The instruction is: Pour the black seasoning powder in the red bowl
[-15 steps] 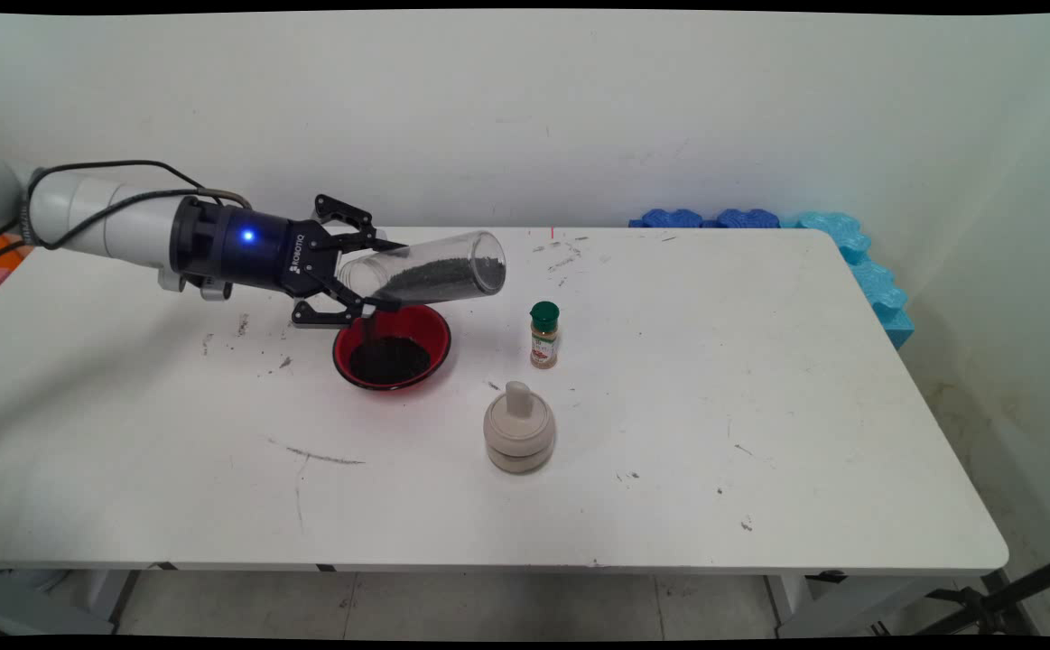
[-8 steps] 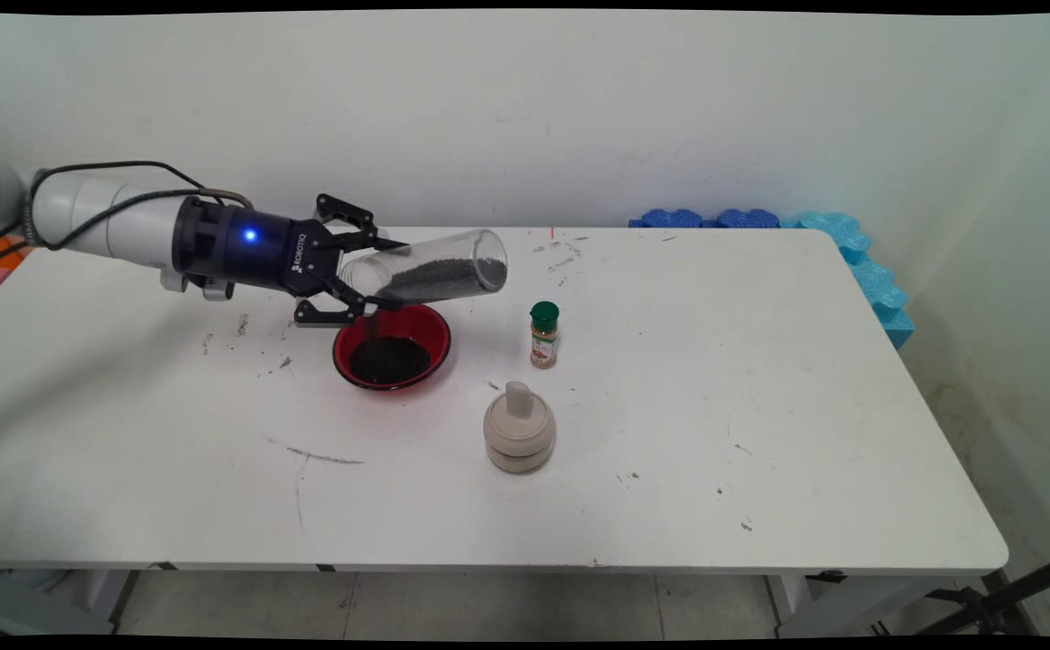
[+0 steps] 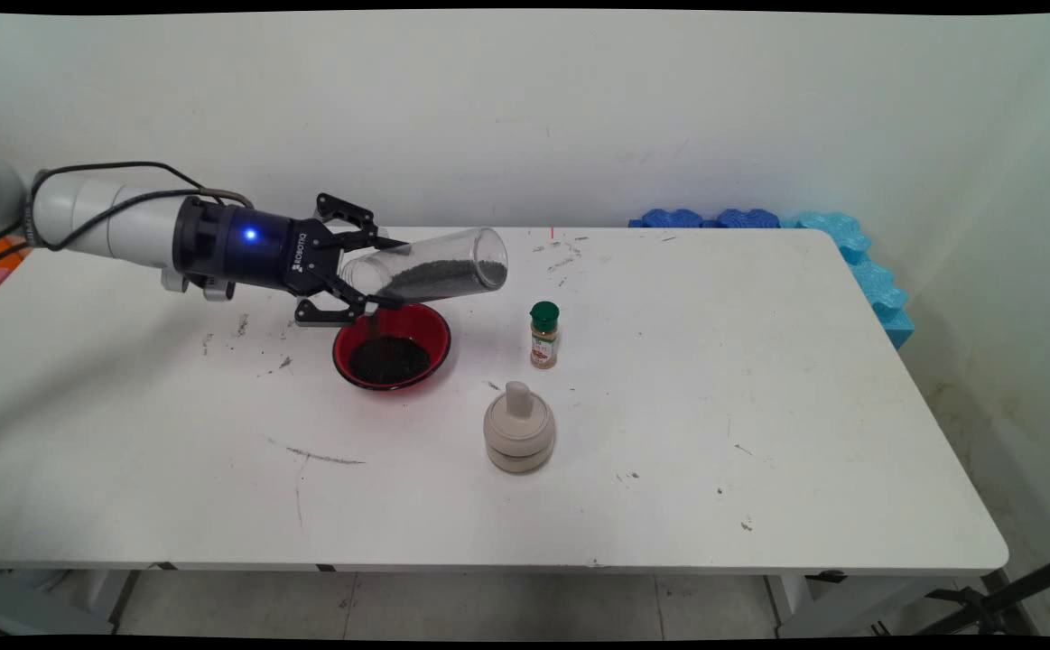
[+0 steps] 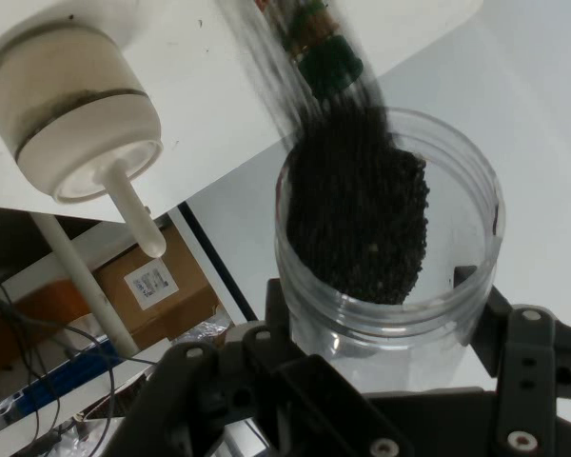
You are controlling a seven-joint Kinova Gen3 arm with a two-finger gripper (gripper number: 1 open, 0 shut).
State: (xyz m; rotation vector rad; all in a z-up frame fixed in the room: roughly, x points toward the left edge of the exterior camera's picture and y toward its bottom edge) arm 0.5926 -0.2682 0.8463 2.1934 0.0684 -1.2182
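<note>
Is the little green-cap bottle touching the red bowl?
Apart. In the main view, bare white table shows between the spice bottle and the red bowl.

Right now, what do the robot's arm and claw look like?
The arm is a white tube with black cables looping along it. Its wrist section is black, with a glowing blue light and white lettering. The claw is black, two fingers on open linkage bars, with visible screws in the hand view.

Robot lab: white arm (image 3: 100, 221) with cables over scuffed white table (image 3: 759, 406), bare wall (image 3: 534, 108), blue foam mats (image 3: 840, 244) stacked at far corner, tripod leg (image 3: 1012, 591) on floor.
</note>
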